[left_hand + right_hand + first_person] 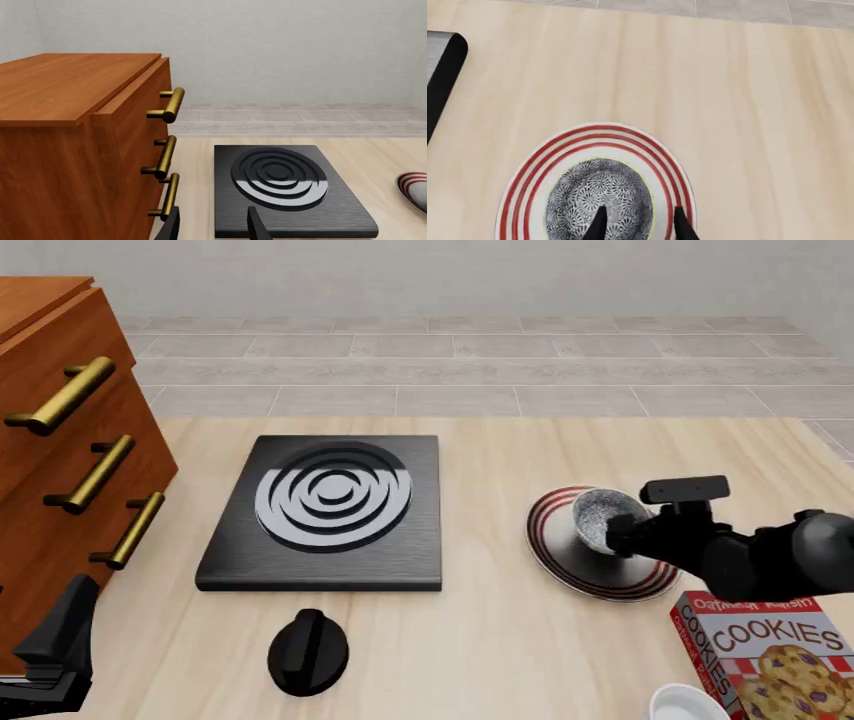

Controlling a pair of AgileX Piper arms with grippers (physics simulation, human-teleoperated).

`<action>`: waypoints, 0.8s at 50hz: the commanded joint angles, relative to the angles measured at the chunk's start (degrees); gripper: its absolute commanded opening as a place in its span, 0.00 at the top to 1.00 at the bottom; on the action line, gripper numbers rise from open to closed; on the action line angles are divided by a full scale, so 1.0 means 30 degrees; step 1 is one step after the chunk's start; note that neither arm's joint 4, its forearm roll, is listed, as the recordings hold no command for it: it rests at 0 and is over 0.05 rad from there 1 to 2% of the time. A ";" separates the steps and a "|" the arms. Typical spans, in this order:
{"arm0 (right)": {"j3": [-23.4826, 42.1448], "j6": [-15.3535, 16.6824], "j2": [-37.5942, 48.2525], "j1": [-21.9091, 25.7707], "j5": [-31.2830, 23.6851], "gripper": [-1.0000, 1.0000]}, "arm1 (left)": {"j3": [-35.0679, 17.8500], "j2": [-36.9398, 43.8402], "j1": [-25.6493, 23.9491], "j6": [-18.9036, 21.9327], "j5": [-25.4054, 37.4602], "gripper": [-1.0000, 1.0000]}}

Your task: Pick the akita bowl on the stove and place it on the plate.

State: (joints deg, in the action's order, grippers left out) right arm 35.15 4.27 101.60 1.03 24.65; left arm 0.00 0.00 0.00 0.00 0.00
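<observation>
my right gripper straddles akita bowl rim, grip unclear | bowl centred over plate | my left gripper spread, idle

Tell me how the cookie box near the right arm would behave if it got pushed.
The cookie box looks like thin printed cardboard, so it is probably light and would likely slide across the smooth wooden table easily. It seems to lie flat, so tipping looks unlikely. A push near a corner would probably spin it toward the white bowl beside it.
</observation>
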 commanded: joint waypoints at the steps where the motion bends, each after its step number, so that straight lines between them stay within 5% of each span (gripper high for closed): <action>1: -0.0822 0.1207 -0.0813 -0.0436 0.0993 0.00 | 0.0000 0.0000 0.0000 0.0000 0.0000 0.00; 5: -0.1672 0.2654 -0.2001 -0.0330 0.2011 0.00 | 0.0000 0.0000 0.0000 0.0000 0.0000 0.00; 22: -0.3105 0.5068 -0.7600 0.0515 0.2823 0.00 | 0.0000 0.0000 0.0000 0.0000 0.0000 0.00; 40: -0.3399 0.4522 -0.9731 0.0841 0.2030 0.00 | 0.0000 0.0000 0.0000 0.0000 0.0000 0.00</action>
State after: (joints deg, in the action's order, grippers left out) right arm 25.86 17.82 77.23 2.82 31.70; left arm 0.00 0.00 0.00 0.00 0.00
